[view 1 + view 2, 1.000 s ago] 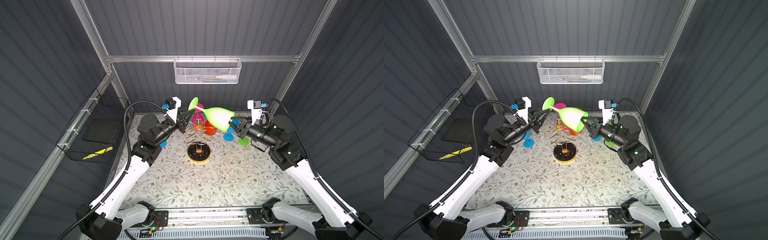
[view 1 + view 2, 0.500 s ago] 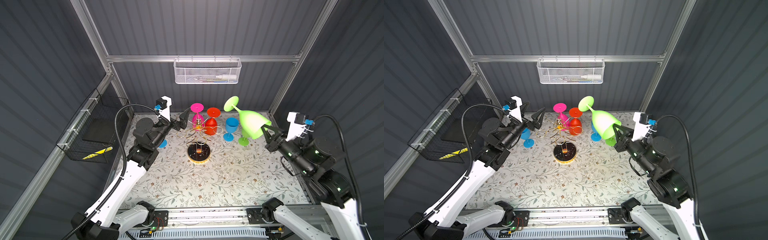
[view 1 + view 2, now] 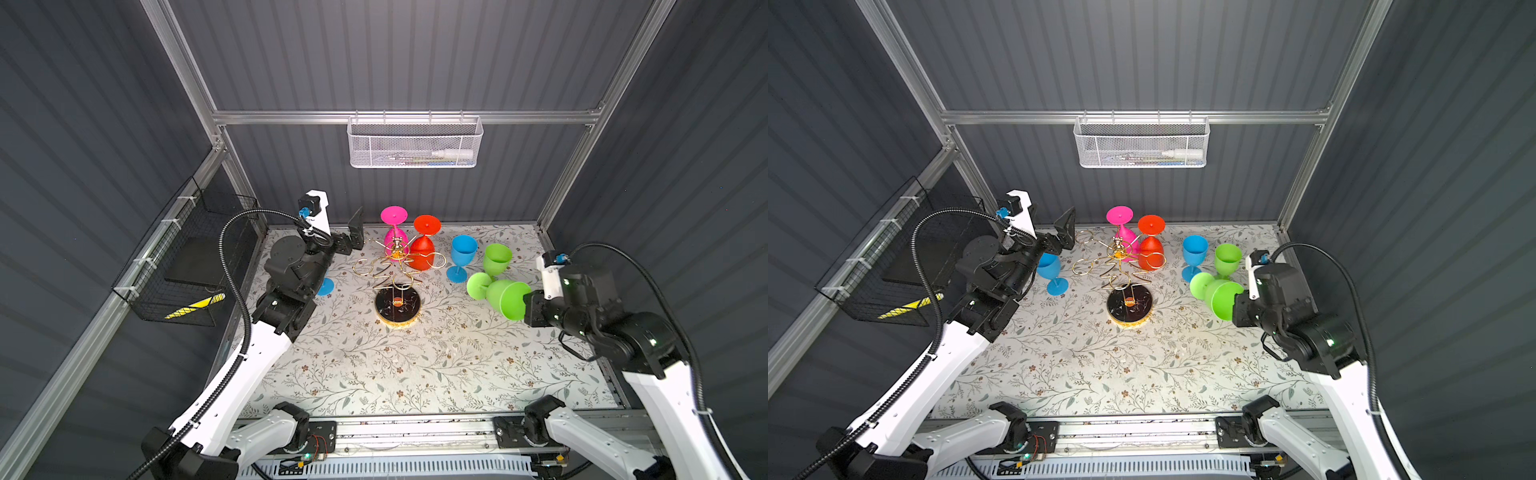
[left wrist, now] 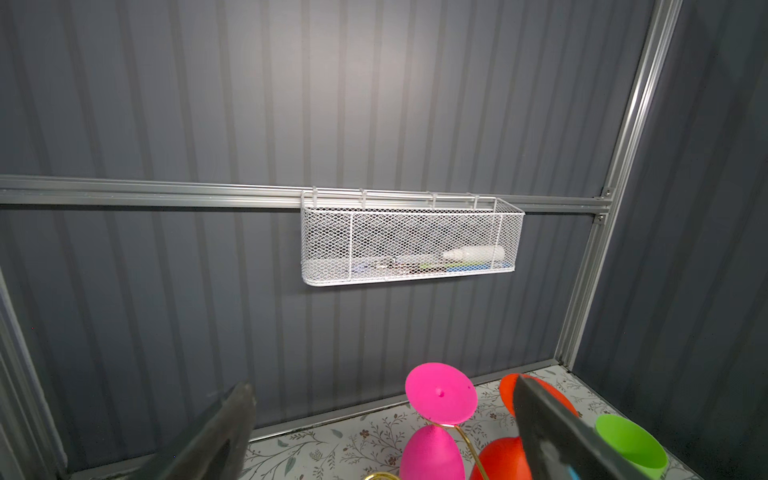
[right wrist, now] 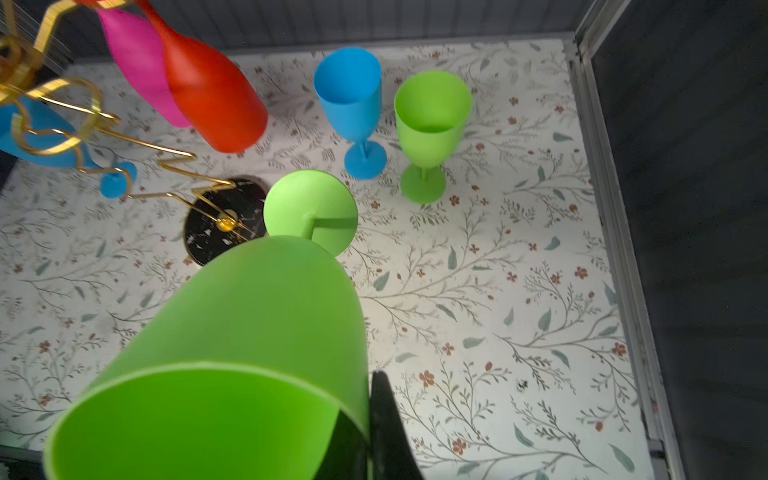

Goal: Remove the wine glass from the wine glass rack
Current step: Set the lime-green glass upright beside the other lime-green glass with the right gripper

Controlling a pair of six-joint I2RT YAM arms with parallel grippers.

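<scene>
Our green wine glass is already clear of the wine glass rack, held sideways above the desk, foot pointing back at the rack, bowl rim pinched in the right fingers. The left fingers gape empty up by the rack's top, so tipping it upright looks like the right arm's job. No writing we can read anywhere.

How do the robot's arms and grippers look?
The left arm and right arm have white shells and black joints. A black ribbed cable loops along each. Each wrist carries a white camera mount with a blue plug. The left gripper and right gripper have dark, tapered fingers.
</scene>
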